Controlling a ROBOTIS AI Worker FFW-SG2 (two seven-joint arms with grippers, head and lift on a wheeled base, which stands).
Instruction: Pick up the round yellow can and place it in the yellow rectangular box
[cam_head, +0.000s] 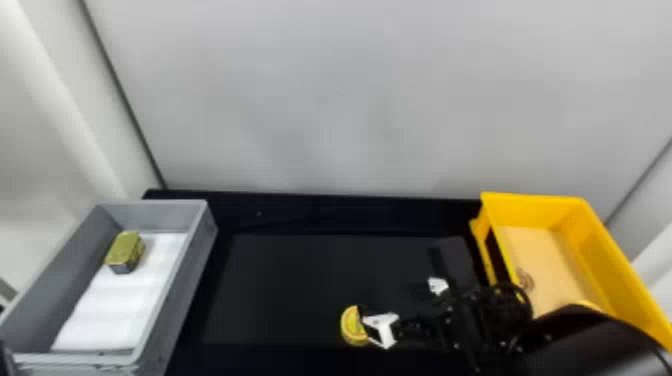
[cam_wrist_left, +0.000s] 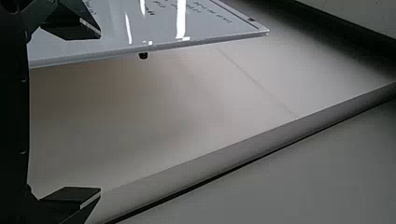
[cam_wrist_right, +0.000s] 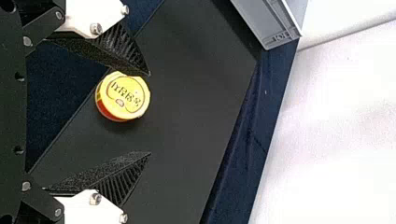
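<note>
Two fingers of the right gripper stand wide apart with nothing clasped between them. The round yellow can lies flat on the black mat, printed lid upward, red side wall partly visible, within the span but off-centre: one finger looks right beside its edge, the other well apart. Whether that nearer finger touches the can cannot be told. The left gripper, also widely spread and holding nothing, takes no part.

The step in hand is judged to be alignment before the grasp. Good practice is to shift the right gripper toward its nearer finger's side until the gaps on both sides of the can match, then lower the pads alongside the side wall and bring them together slowly. Closing from the present offset could push the can across the mat; descending uncorrected could set a fingertip on the lid. As the can looks shallow, a low, level grip should resist tilting. The lift should then clear the wall of the yellow rectangular box, at the robot's right, opposite the grey bin, before the can is lowered inside.
</note>
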